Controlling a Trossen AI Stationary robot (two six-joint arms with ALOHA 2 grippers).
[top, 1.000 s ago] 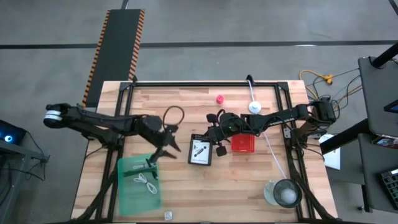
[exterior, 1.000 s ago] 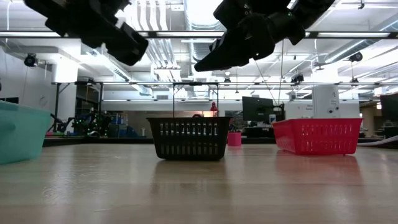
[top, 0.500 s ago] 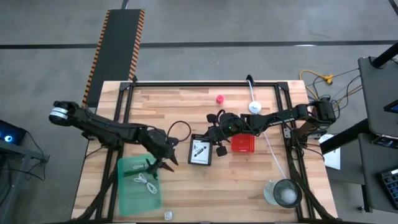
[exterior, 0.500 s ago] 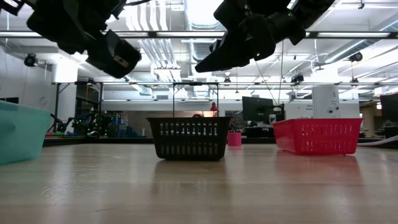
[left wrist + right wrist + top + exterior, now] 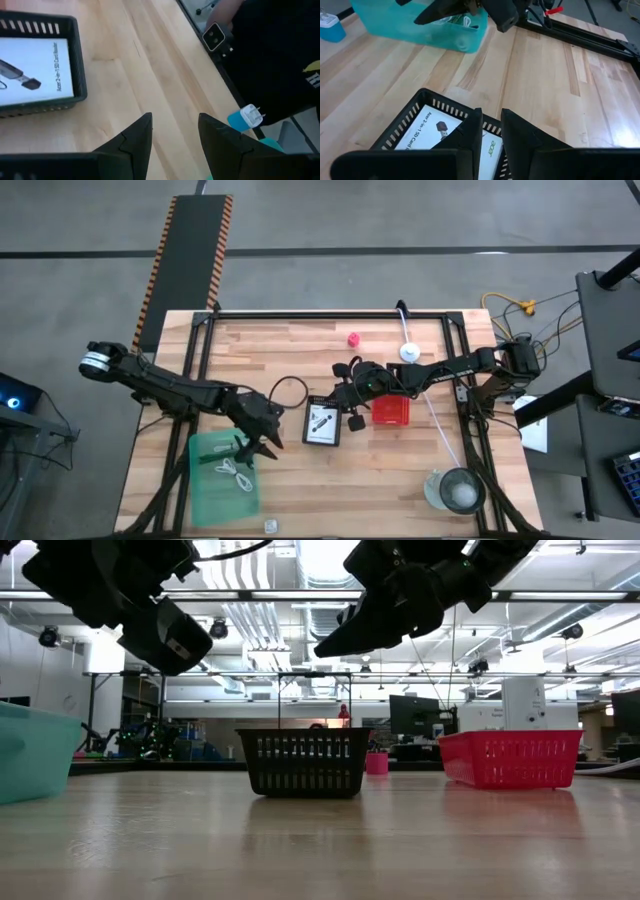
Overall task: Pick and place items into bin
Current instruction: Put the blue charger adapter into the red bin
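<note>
White printed card [image 5: 322, 423] lies flat in the black basket [image 5: 322, 442], right under the right gripper [image 5: 350, 392], which hovers released, fingers parted, nothing in them. Coiled white cable [image 5: 234, 472] sits inside the green bin [image 5: 205, 492], just below the left gripper [image 5: 262, 444]. Left gripper hangs at the bin's far right corner, fingers [image 5: 134, 140] spread, empty. Thin black cable [image 5: 291, 390] loops in the air close behind the left gripper. Tiny red knob [image 5: 353, 338] rests well beyond the right gripper; red basket [image 5: 391, 412] just beside it.
</note>
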